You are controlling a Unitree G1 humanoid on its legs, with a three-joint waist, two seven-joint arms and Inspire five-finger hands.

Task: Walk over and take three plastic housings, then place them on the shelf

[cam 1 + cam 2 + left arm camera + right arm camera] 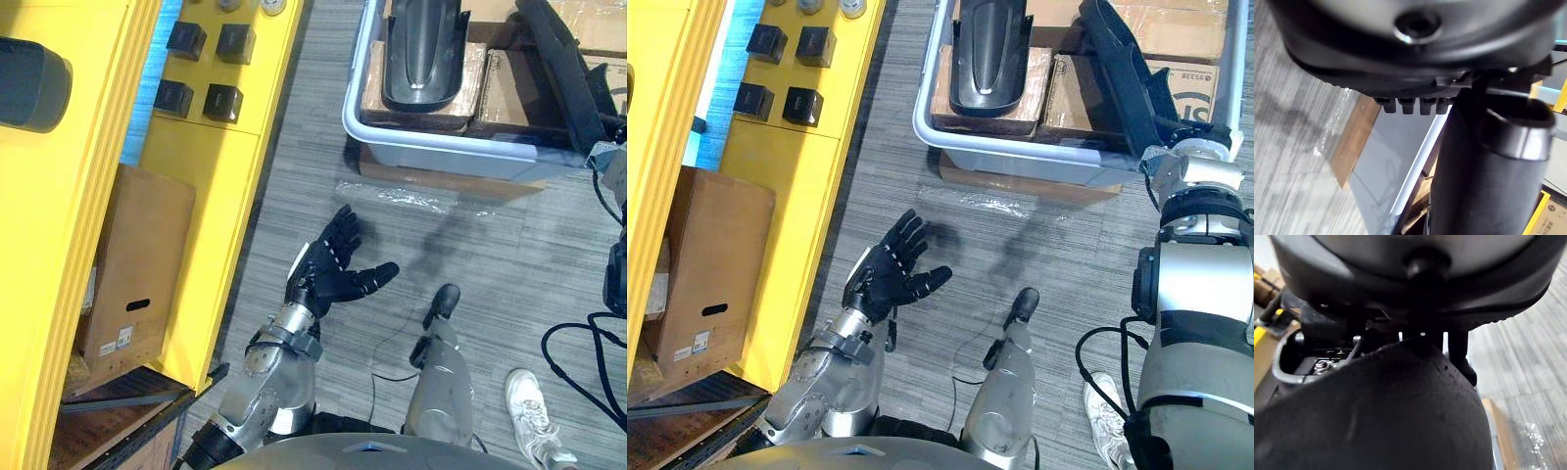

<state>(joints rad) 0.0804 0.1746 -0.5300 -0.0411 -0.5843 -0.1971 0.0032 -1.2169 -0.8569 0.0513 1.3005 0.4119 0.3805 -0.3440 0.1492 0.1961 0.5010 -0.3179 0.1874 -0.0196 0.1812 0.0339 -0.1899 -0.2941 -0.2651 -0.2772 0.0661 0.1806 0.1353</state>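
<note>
A pale bin stands on the grey floor with cardboard boxes inside it. Clear film lies on the floor just before the bin. Well to its left, four small black blocks form a square. A brown carton with a handle slot stands nearer. A person's white shoe shows at lower right.

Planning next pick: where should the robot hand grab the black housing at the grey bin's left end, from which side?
Likely a long side wall of the housing, near its rounded near end. It lies lengthwise on cardboard boxes in the bin, seemingly hollow side up, so its rim is exposed. Come from above over the bin's near wall, fingers in the hollow, thumb outside.
</note>
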